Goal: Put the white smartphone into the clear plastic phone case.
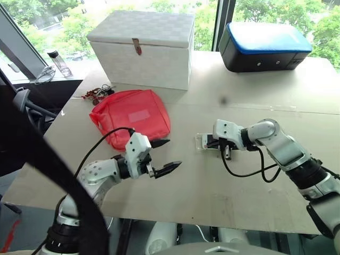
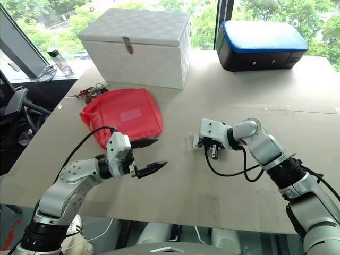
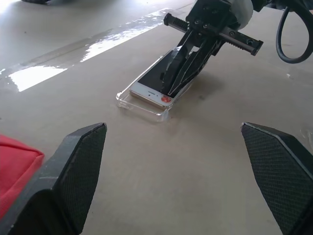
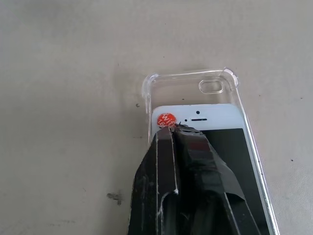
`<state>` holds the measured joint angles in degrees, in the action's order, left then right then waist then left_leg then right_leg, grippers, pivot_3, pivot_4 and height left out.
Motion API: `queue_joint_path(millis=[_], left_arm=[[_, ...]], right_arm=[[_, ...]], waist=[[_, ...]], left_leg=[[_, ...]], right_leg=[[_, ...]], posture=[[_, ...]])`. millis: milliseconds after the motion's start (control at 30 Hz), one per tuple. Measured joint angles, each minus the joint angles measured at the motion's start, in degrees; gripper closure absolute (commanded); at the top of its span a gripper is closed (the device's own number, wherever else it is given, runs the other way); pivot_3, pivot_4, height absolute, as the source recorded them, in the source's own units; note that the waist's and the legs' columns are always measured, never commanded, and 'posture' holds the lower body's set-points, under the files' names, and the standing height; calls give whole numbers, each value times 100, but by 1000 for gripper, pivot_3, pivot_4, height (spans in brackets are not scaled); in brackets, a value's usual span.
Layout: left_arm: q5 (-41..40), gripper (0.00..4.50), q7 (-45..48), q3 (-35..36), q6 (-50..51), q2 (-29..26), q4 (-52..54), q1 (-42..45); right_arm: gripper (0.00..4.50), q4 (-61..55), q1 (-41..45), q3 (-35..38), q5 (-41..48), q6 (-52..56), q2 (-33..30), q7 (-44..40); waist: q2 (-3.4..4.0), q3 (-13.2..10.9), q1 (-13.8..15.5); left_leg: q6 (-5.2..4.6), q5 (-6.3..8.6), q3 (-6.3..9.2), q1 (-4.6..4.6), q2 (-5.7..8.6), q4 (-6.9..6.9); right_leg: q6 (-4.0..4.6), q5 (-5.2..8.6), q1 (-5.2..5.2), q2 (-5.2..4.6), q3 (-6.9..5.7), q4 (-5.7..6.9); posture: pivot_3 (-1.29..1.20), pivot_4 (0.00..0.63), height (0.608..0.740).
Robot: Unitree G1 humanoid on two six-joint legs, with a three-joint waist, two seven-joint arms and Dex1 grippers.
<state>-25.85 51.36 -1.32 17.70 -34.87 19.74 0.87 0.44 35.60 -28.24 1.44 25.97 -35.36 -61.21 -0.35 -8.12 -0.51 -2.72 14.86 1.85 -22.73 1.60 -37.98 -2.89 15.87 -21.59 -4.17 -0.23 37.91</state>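
The right jaws [image 4: 175, 128] are pressed together, tips down on the screen of the phone [image 4: 205, 116] near its top edge, beside a small red sticker [image 4: 166, 120]. The phone lies face up inside the case [image 4: 188, 81], though not seated all the way: a strip of bare case, with its camera cutout, shows beyond the phone's top end. Whether the phone's far end sits flat in the shell is hard to tell, since the jaws cover it. Case and phone lie flat on the table [image 1: 212, 180], about mid-table on the right.

The left jaws [image 1: 164, 156] are spread wide and hold nothing, hovering above the table well apart from the case and pointing toward it. Just behind them lies a red pouch [image 1: 133, 114]. Farther back stand a white box [image 1: 143, 48] with a latch, and to the right a black case with a blue top [image 1: 265, 45]. A bunch of keys [image 1: 98, 94] lies near the pouch's far corner.
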Motion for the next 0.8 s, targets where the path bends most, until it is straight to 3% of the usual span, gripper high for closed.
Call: queue_joint_path(millis=[167,333,500,633,667,800], left_arm=[[153,0,-118,-144,87,55,-34,201],[342,0,-293,-215,160,212,-354,501],[617,2196,-275,-526,190,363,-965,1038],[874,4189,-212,-786,179,496,-1620,1479],[916,4425,-195,-836,172,515,-1708,1556],[1224,4425,-86,-1063,36,635,-2267,1955]], right_arm=[[4408,11,-320,573,359,132,270,102],[4408,-514,-506,1617,1126,1114,360,447],[4500,-1504,-636,2545,1436,1883,27,1095],[4500,-1933,-1131,2698,1213,2202,-244,1725],[4500,-1978,-1223,2684,1136,2244,-280,1830],[4500,-2205,-1488,2631,914,2437,-360,2225]], waist=[[4,3,3],[27,-22,16],[26,-21,51],[25,-22,92],[25,-22,104],[25,-23,100]], left_leg=[[0,0,0,-8,-1,1],[1,0,0,-34,1,22],[27,-17,0,-106,2,29],[31,-21,-4,-111,5,29],[31,-21,-6,-111,6,28],[29,-21,-11,-109,6,24]], right_leg=[[6,3,-6,-2,2,1],[0,0,-34,-1,2,-4],[-3,-1,-113,4,0,-1],[-5,0,-115,7,0,-4],[-5,0,-115,7,1,-4],[-5,0,-114,13,6,3]], posture=[[0,150,740],[0,150,740],[0,150,740],[0,150,740],[0,150,740],[0,150,740]])
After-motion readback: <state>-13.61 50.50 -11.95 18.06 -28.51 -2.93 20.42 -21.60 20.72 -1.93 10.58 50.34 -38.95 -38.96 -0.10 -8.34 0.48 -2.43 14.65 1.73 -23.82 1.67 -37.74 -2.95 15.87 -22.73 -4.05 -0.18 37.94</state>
